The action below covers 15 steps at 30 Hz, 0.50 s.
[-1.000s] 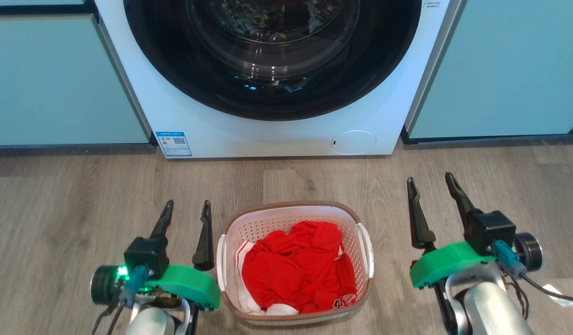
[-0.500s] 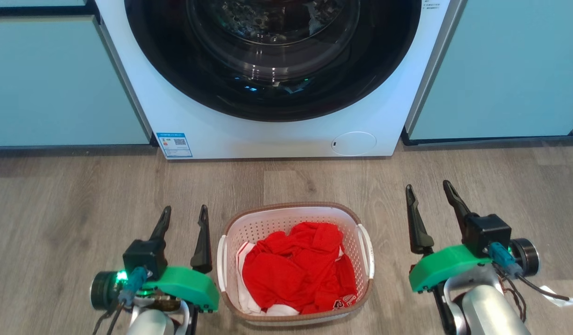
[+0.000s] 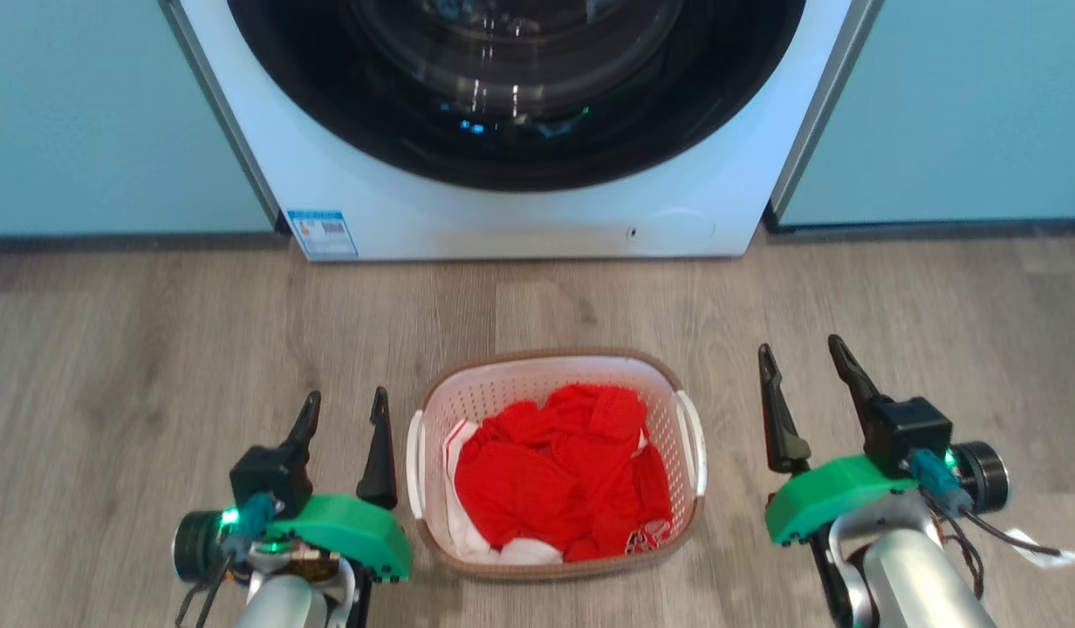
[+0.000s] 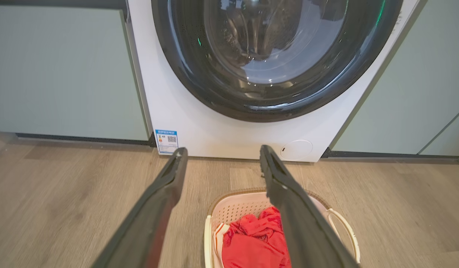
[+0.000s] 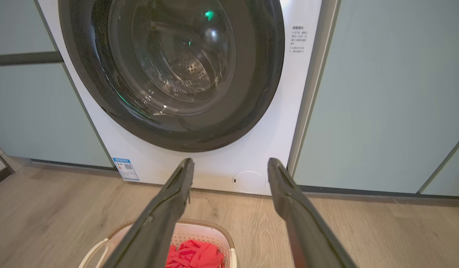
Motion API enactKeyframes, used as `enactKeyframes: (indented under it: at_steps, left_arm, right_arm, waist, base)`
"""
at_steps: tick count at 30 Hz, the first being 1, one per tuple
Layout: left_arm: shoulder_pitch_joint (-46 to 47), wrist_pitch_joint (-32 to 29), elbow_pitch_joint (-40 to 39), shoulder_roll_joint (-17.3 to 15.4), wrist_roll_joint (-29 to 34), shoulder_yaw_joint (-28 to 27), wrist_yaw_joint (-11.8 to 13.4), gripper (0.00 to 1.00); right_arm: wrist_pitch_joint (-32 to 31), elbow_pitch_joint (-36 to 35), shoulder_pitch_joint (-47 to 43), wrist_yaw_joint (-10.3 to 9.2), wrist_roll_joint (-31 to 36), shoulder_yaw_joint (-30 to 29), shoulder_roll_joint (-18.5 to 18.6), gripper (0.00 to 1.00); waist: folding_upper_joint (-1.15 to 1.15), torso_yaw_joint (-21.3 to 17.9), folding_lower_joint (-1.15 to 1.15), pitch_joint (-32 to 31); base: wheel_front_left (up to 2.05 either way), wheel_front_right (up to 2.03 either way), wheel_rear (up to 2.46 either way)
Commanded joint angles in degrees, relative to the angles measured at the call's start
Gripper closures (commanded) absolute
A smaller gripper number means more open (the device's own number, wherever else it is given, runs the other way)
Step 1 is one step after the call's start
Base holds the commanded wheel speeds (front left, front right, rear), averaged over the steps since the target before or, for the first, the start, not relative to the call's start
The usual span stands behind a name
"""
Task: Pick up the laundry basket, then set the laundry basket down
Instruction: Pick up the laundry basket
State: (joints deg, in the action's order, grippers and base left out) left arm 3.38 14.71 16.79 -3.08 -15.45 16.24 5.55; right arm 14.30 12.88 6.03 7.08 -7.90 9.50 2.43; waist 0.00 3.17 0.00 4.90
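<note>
Nothing of the lift looks done yet. The rounded white perforated plastic laundry basket with a brown woven-look rim [image 3: 551, 355] sits on the grey wood-look floor [image 3: 154, 349], at 6 o'clock of the white front-loading washer [image 3: 520, 218], with crumpled red clothes [image 3: 555, 480] inside. The left gripper [image 3: 346, 397] hangs just beside it at 9 o'clock and the right gripper [image 3: 803, 346] farther off at 3 o'clock, both with fingers spread and empty. Taking hold, raising and setting down all remain

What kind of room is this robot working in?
Most likely a home laundry area: a front-loading washer stands between pale blue-green cabinets, and a laundry basket holding red clothes sits on the wood-look floor before it.
</note>
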Motion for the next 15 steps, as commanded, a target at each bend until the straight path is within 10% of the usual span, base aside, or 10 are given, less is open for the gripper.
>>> enactKeyframes:
  at_steps: [1,15]
  left_arm:
    - [3.9,0.3,-0.6,0.2,-0.5,-1.3,0.0,0.00]
    - [17.0,0.3,16.5,0.2,-4.9,0.9,-1.8,0.00]
  right_arm:
    - [0.7,-0.9,3.7,0.41,1.0,1.5,0.4,0.00]
    - [-1.0,14.0,16.0,0.41,2.2,-0.4,0.4,0.00]
  waist:
    - [0.00,0.3,0.00,2.5]
    - [0.00,1.4,0.00,18.4]
  base:
    - [0.00,0.00,0.00]
    - [0.00,0.00,0.00]
